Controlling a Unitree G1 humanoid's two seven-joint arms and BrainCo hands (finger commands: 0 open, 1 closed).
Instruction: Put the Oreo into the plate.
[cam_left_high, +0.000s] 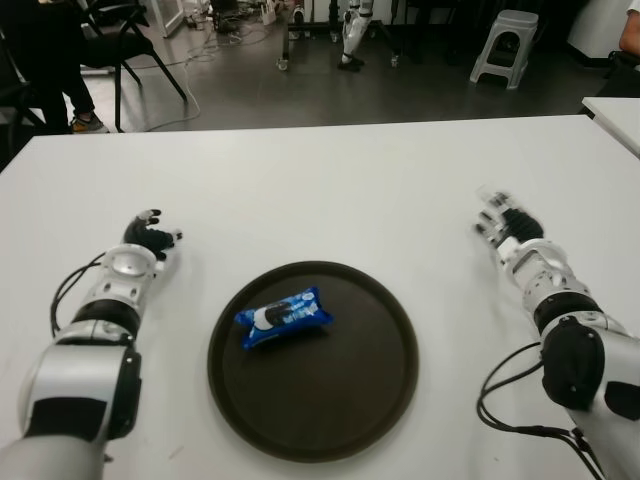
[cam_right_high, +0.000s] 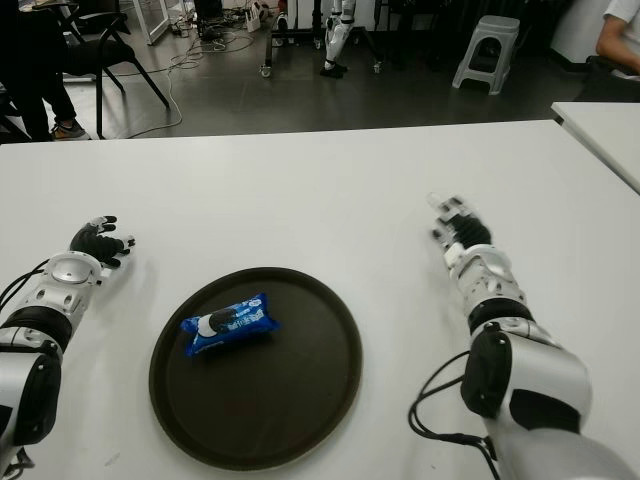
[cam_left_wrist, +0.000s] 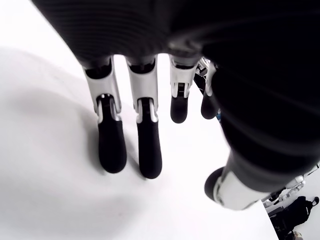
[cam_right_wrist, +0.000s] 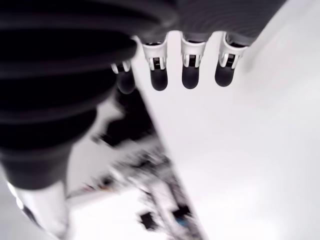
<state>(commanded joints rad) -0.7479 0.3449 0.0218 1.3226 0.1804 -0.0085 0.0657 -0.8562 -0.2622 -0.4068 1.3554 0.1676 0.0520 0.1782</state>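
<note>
From the head views, the blue Oreo (cam_left_high: 285, 316) pack lies inside the dark round plate (cam_left_high: 380, 400) on the white counter (cam_left_high: 330, 190), left of the plate's centre, with the left hand (cam_left_high: 150, 238) showing to the plate's left and the right hand (cam_left_high: 503, 226) to its right, both well apart from it. The left wrist view shows that hand's fingers (cam_left_wrist: 111, 142) extended over the bare counter, holding nothing. The right wrist view shows its fingers (cam_right_wrist: 159, 75) likewise straightened and empty.

floor (cam_left_high: 400, 95) grey | stool (cam_left_high: 505, 45) rear R | chair (cam_left_high: 115, 40) rear L | cables (cam_left_high: 215, 45)
</note>
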